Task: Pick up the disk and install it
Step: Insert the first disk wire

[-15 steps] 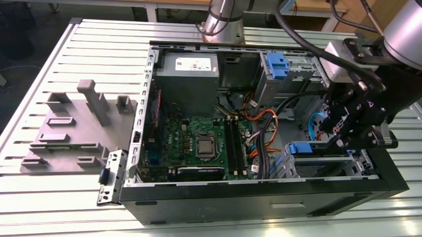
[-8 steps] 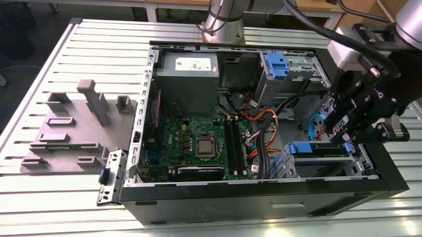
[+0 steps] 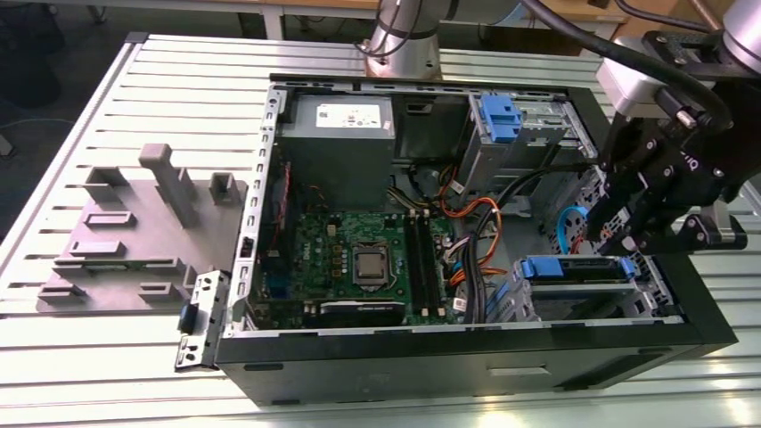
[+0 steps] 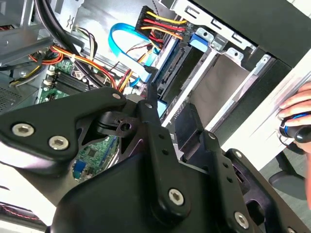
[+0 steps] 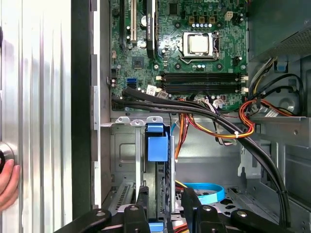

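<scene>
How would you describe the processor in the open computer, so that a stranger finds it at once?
Start from the open black computer case on the slatted metal table. On its floor lies a green motherboard; near the board's middle sits the processor. It is the one bare, shiny silver square, while the memory slots beside it are long black strips.

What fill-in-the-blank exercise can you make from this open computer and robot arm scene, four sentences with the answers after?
1. In the exterior view, the gripper hangs over the open computer case at that view's ____ side.
2. The motherboard is ____ in colour.
3. The flat cable looped near the drive cage is ____.
4. Beside the case, over the slatted table, a person's ____ shows.
Missing words: right; green; blue; hand.
</scene>
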`<state>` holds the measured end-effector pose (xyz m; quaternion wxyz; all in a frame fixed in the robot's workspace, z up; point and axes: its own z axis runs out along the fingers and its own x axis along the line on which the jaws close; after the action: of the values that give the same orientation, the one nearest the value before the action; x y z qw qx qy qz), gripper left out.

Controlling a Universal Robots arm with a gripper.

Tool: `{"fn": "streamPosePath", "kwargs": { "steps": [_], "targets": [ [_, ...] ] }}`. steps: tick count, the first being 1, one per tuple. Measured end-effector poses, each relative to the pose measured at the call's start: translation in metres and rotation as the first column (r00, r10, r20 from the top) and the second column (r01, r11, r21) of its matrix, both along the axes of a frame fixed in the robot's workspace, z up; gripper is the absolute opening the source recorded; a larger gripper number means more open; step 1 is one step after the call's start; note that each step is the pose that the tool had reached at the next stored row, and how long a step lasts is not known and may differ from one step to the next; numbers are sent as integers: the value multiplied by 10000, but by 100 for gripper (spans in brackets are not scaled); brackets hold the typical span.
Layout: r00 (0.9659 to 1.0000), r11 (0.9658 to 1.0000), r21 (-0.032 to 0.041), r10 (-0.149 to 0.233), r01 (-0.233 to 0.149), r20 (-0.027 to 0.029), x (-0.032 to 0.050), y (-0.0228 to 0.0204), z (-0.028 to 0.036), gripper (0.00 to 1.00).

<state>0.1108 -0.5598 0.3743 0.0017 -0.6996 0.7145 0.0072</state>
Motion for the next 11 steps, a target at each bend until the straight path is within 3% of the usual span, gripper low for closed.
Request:
{"fn": "streamPosePath", "kwargs": {
  "steps": [11],
  "targets": [
    [10000,10000,-1,-1,1,0,0,7,0,42]
  ]
}}
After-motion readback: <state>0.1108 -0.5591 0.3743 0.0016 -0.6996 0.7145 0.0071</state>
